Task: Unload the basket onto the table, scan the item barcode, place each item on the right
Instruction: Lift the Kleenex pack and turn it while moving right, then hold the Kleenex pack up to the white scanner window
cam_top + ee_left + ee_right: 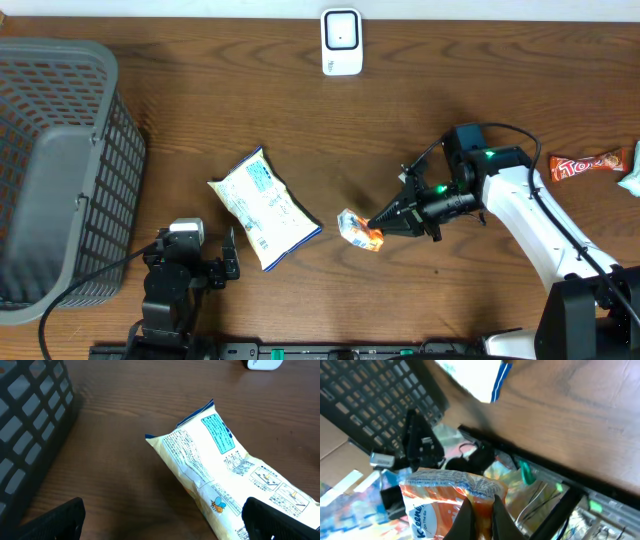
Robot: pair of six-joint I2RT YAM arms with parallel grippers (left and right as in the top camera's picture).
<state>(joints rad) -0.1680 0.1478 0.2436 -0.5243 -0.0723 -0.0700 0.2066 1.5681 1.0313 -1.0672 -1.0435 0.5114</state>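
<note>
My left gripper (230, 262) gapes wide and empty near the table's front edge, just beside the white bag (264, 207). The scanner (341, 42) stands at the back edge, straight beyond the orange packet (355, 228). My right gripper (376, 224) clamps that packet mid-table, so this arm is the nearer one.

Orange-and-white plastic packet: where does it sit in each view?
Overhead: orange-and-white plastic packet right of centre, at the tip of the right claw.
Left wrist: not in it.
Right wrist: bottom left, pinched by the claw.
Shared landmark: grey plastic mesh basket, in all three.
</note>
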